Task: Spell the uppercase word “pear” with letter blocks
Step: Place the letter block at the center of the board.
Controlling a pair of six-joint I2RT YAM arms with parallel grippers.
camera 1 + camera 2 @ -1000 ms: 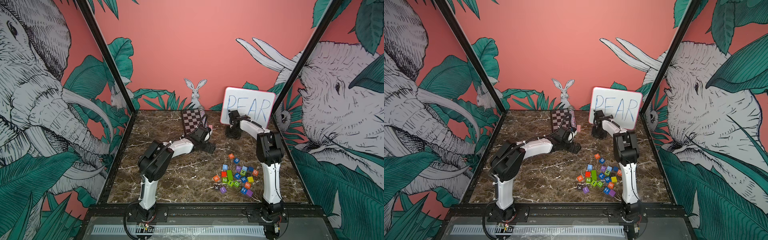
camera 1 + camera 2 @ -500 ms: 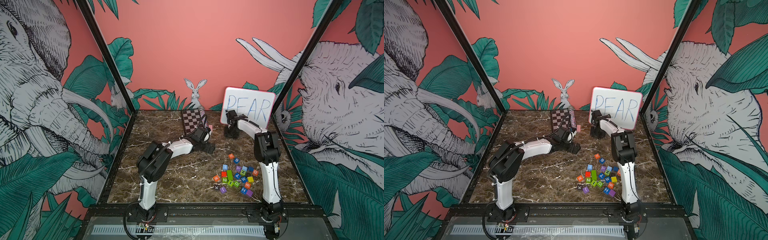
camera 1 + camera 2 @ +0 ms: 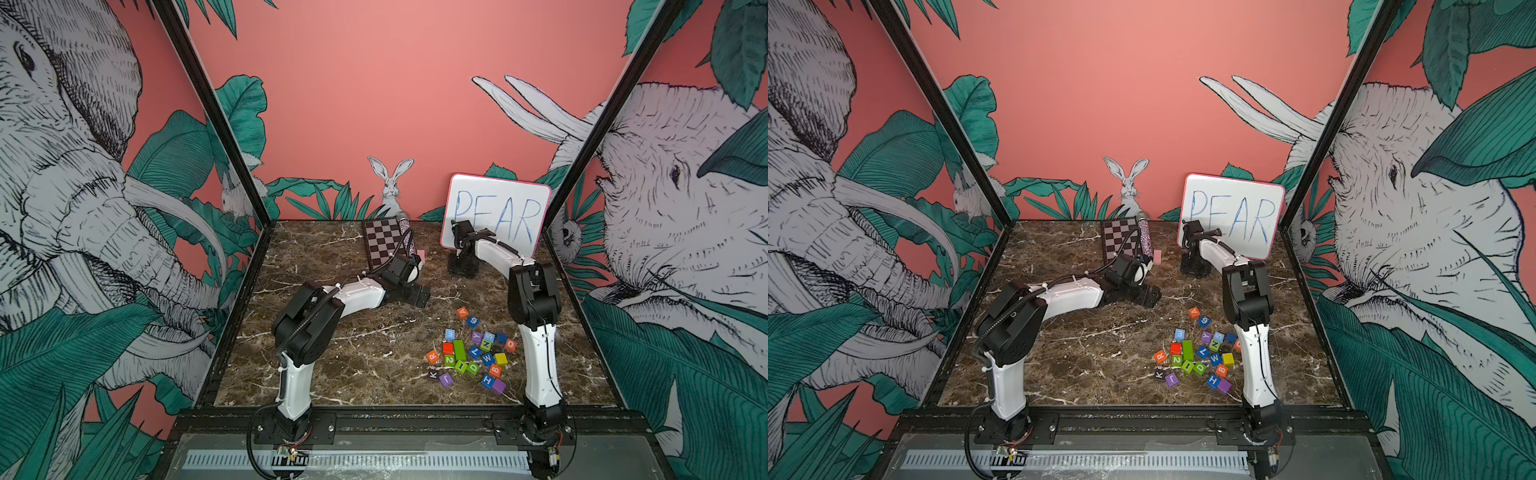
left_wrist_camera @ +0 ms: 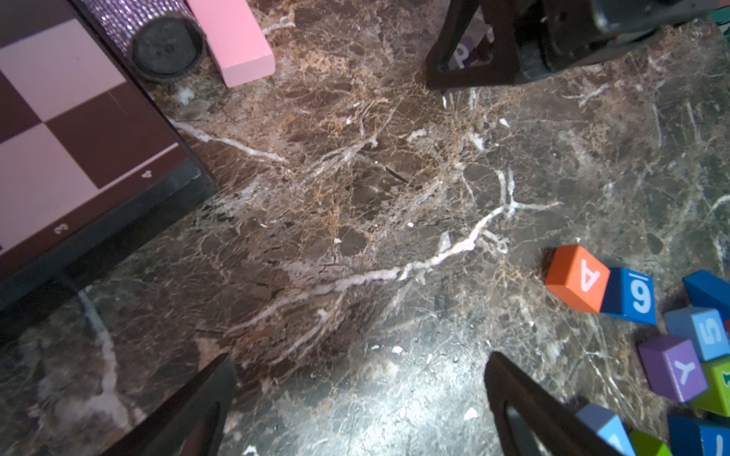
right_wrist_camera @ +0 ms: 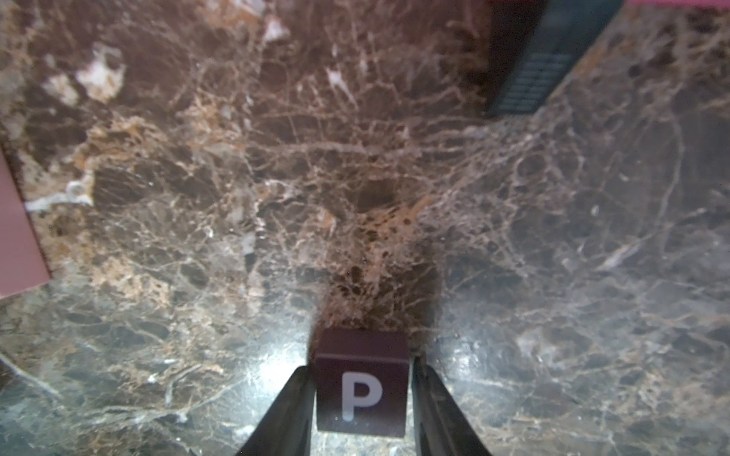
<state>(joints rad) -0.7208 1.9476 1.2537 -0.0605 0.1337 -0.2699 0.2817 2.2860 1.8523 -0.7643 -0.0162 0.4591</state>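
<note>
Release: right tool (image 5: 361, 365) has eased narrowly off the P block (image 5: 361, 395), now seated on the desk (image 5: 553, 237), so the first letter looks placed; left tool (image 4: 359, 357) gapes empty.

A salmon-pink back wall (image 3: 374, 83) fills the upper centre in both top views, with a painted rabbit (image 3: 390, 183) and green leaves along its foot. The left side wall (image 3: 83, 208) and right side wall (image 3: 1433, 208) show a line-drawn elephant and a horned animal among teal foliage. Black frame posts (image 3: 217, 116) slant upward from the corners. The glossy brown marble floor (image 3: 353, 353), veined white, occupies the lower centre.
</note>
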